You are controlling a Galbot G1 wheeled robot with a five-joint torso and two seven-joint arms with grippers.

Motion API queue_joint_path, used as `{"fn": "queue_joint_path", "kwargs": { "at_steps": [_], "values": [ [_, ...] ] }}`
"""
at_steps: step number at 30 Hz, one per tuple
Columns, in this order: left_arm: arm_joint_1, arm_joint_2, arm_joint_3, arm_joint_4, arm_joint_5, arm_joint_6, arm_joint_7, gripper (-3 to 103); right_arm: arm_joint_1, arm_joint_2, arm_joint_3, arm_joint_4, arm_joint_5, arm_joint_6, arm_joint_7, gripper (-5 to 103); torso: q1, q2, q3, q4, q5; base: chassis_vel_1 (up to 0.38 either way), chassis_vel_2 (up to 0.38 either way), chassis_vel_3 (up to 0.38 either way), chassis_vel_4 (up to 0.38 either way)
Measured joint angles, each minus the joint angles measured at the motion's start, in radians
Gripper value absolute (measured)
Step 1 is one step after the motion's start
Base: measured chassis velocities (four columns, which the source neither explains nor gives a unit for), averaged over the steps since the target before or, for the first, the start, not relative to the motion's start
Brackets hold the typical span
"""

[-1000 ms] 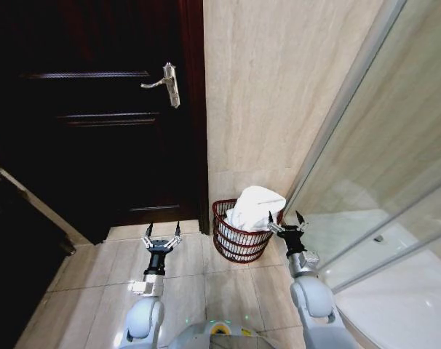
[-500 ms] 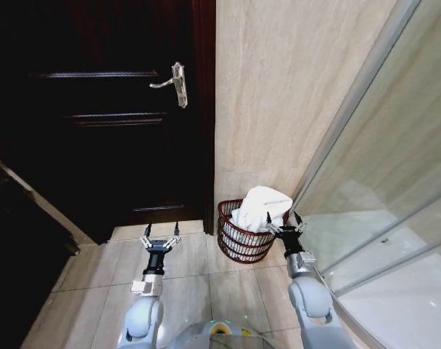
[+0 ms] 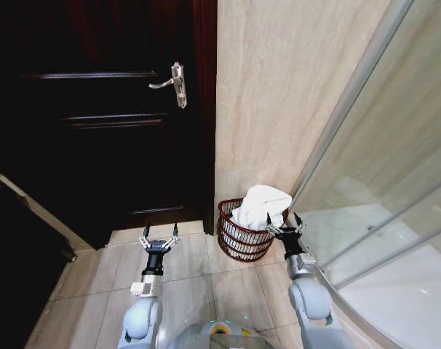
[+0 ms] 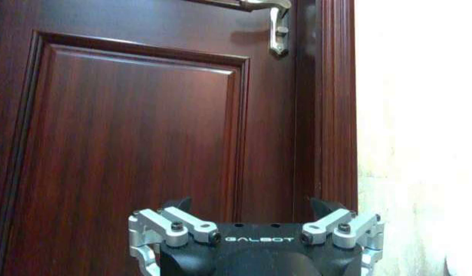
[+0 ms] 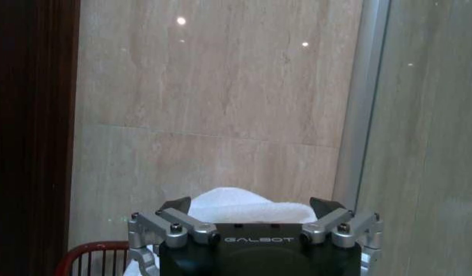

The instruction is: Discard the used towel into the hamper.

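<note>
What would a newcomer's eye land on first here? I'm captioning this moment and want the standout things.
The white towel heaped up out of the red-brown wire hamper in the corner between the tiled wall and the glass shower screen stands out most. Next comes the dark wooden door with its silver handle to the left. Both grippers hang open and empty: the right gripper beside the hamper, the left gripper over the floor tiles.

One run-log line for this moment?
towel: in hamper | right hand: open, beside hamper | left hand: open, idle
</note>
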Motion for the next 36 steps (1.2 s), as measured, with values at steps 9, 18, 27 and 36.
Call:
{"fn": "queue_joint_path", "kwargs": {
  "at_steps": [9, 18, 27, 36],
  "values": [
    [-0.004, 0.0, -0.002, 0.012, -0.016, -0.011, 0.0, 100, -0.001, 0.004, -0.004, -0.001, 0.0, -0.002, 0.002, 100, 0.0, 0.0, 0.0, 0.0, 0.0, 0.026, 0.032, -0.056, -0.059],
    [-0.006, 0.002, -0.003, 0.012, -0.02, -0.012, 0.0, 100, 0.028, -0.01, 0.003, -0.029, 0.073, -0.032, 0.004, 100, 0.0, 0.0, 0.0, -0.0001, -0.0001, 0.043, 0.037, -0.035, -0.039],
    [-0.006, 0.001, -0.004, 0.007, -0.002, -0.008, 0.004, 100, 0.286, -0.106, 0.012, -0.211, 0.252, -0.184, 0.006, 100, 0.0, 0.0, 0.0, 0.0002, 0.0, 0.0, 0.0, 0.0, 0.0],
    [-0.032, 0.0, -0.004, -0.005, 0.052, 0.033, 0.006, 100, 0.459, -0.135, -0.048, -0.363, 0.311, -0.331, -0.013, 100, 0.0, 0.0, 0.0, 0.0, -0.0001, 0.0, 0.0, 0.0, 0.0]
  ]
}}
